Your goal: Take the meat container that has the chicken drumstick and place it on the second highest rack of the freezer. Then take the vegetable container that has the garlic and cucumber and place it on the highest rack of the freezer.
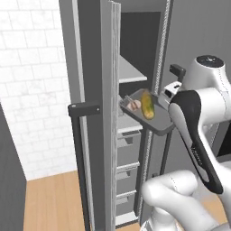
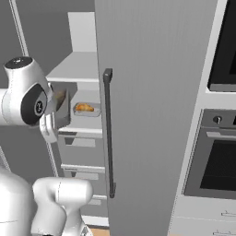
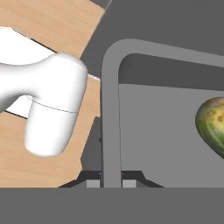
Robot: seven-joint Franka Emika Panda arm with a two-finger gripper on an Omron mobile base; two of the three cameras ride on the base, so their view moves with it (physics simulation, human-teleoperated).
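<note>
The vegetable container [image 1: 152,121] is a dark tray carrying the pale garlic [image 1: 134,105] and the green cucumber [image 1: 147,105]. It hangs tilted at the freezer's [image 1: 158,40] open front, below the highest rack [image 1: 131,72]. My gripper [image 1: 163,100] is shut on its right rim. In the hand view the grey rim [image 3: 111,109] runs between my gripper's tips [image 3: 111,181], with the cucumber [image 3: 213,127] at the right. Deeper inside, the meat container [image 2: 86,111] with the chicken drumstick [image 2: 84,108] rests on the second rack [image 2: 85,131], under the highest rack [image 2: 76,69].
The freezer door [image 1: 108,113] stands open edge-on at the left, its black bar handle [image 2: 108,133] facing out. Light-grey drawers [image 1: 128,171] fill the freezer's lower part. An oven stack [image 2: 216,156] stands at the right, a white tiled wall [image 1: 31,90] at the left.
</note>
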